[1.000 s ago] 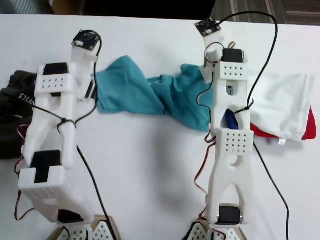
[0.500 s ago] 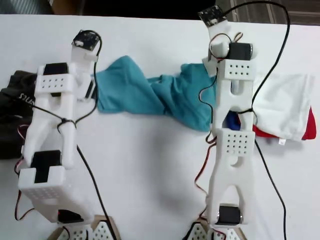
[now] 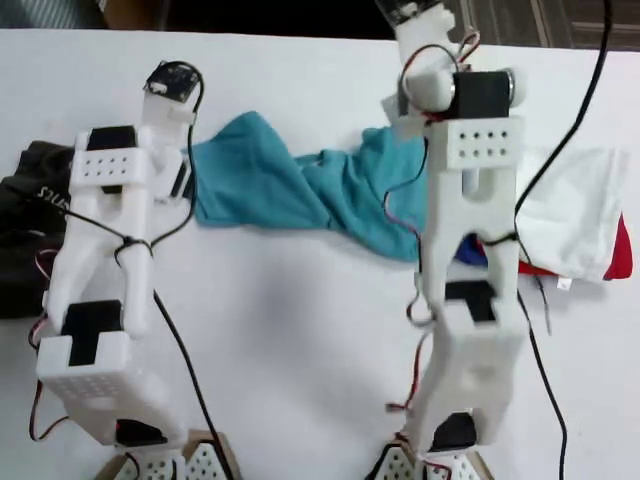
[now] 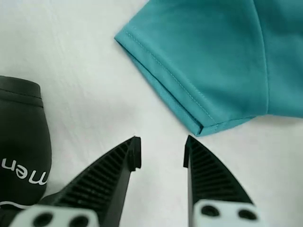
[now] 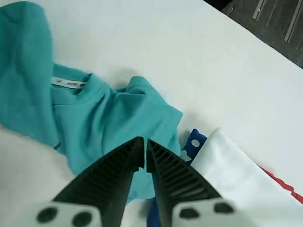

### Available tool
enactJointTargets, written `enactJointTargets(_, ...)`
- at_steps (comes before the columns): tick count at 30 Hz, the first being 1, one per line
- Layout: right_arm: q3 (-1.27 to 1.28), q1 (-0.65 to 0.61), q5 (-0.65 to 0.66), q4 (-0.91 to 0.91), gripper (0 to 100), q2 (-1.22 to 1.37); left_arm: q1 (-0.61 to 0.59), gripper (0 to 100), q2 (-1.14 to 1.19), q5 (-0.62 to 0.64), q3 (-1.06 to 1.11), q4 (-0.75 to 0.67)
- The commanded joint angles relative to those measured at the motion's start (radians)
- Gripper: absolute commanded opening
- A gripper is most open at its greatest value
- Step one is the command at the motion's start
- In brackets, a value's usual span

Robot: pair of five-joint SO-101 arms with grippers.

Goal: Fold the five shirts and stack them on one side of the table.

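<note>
Spotter: Up and out toward the far table edge goes the right arm (image 3: 470,200) in the high view. The left arm (image 3: 100,230) and the twisted teal shirt (image 3: 270,185) stay put.

Lead: So what's gained?

Spotter: Nothing yet, I'd judge. The teal shirt lies unspread between the arms, and bare table (image 3: 300,330) on the near side gives room to flatten it.

Lead: Left wrist view?

Spotter: The left gripper (image 4: 162,151) hovers empty with its jaws apart. The teal sleeve hem (image 4: 189,111) is just ahead of the tips, and the black shirt (image 4: 19,137) is beside one finger.

Lead: Right wrist view?

Spotter: The right gripper (image 5: 144,149) is raised over the teal shirt's end nearest the white shirt, jaws almost together and holding nothing. The blue dotted shirt (image 5: 195,142), white shirt (image 5: 232,175) and red shirt (image 5: 279,182) lie just to one side. The table edge (image 5: 246,35) is not far beyond the tips, so there's little room outward.
</note>
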Motion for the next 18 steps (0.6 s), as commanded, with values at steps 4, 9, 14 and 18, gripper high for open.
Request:
enactJointTargets(4,0.35,0.028,0.006,-0.148,2.0,-0.271,0.008,17,-0.069,0.006,-0.004,0.0)
enactJointTargets(9,0.559,0.111,0.04,-0.384,6.4,-0.148,0.002,17,-0.069,0.005,-0.005,0.0)
enactJointTargets(14,0.575,0.111,0.041,-0.498,25.9,0.061,-0.009,17,-0.071,0.002,0.004,0.012)
enactJointTargets(18,0.489,0.113,0.04,-0.573,29.8,0.228,-0.011,17,-0.071,0.0,0.005,0.014)
